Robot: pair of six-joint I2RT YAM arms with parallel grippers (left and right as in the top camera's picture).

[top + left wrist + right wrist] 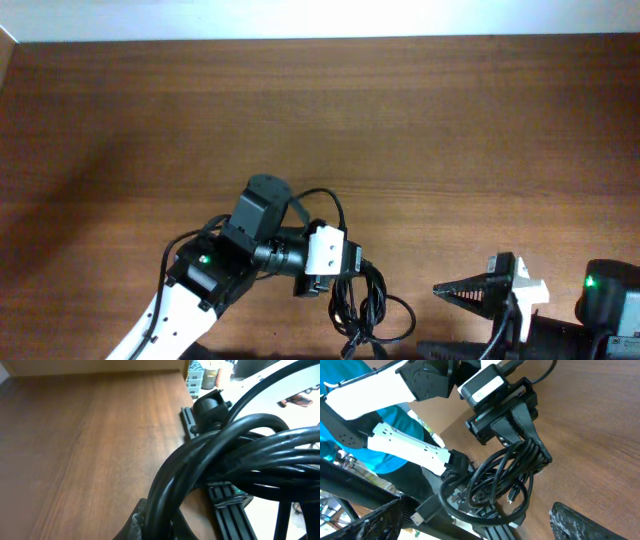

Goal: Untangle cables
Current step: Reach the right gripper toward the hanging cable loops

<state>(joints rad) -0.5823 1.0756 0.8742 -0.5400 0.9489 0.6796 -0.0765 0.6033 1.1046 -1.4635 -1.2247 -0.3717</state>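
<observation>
The cables are a tangled bundle of thin black looped cords near the table's front edge. My left gripper is shut on the bundle's upper part. In the left wrist view the cords fill the right side and run down between the fingers. In the right wrist view the bundle hangs from the left gripper, with a flat plug and a small plug dangling. My right gripper is open and empty just right of the bundle; its fingers frame the right wrist view.
The brown wooden table stretches behind both arms. A black rail runs along the table's edge below the bundle. A crate with bottles stands off the table beyond its edge.
</observation>
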